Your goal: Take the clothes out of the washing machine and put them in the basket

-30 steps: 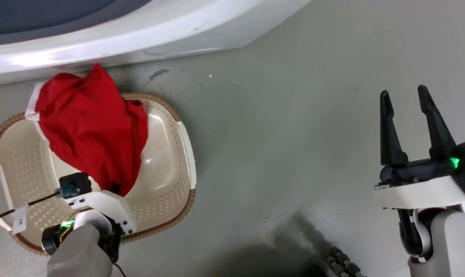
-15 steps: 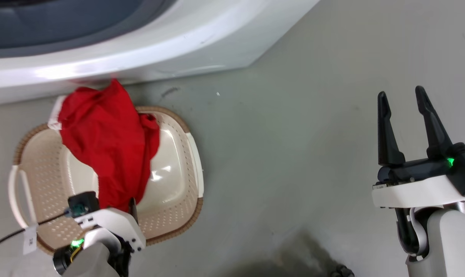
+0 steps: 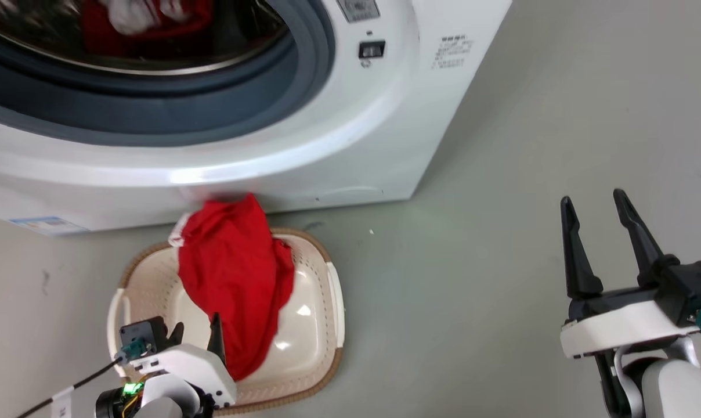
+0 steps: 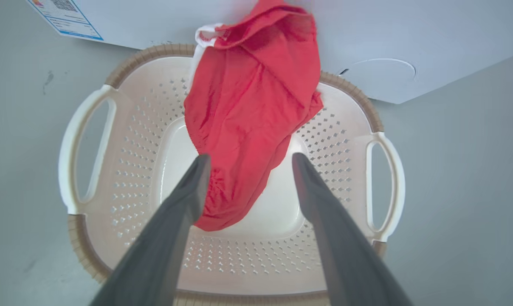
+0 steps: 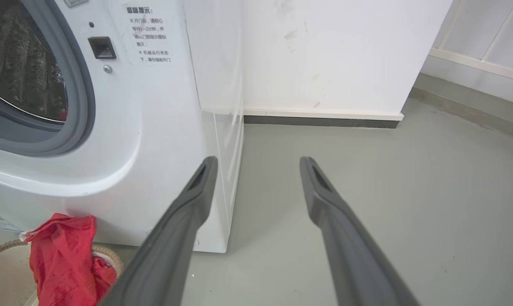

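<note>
Holding my left gripper [image 4: 251, 157] wide apart and empty over the basket [image 3: 334, 302], I judge the release done; the plain red garment [image 3: 234, 284] lies down the basket's far wall, its top hooked over the far rim against the washing machine [image 3: 356, 133]; more red-and-white clothes [image 3: 144, 17] wait in the drum [image 5: 23, 63]; my right gripper [image 3: 591, 197] hangs wide and empty, well to the right, free for that reach.

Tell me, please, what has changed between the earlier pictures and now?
The head camera tilted up, bringing the porthole of the washing machine and clothes in its drum into view. The left gripper now shows its jaws open at the lower end of the red garment, which hid them before. Unchanged: the garment draped over the far rim of the basket, the right gripper open.
</note>
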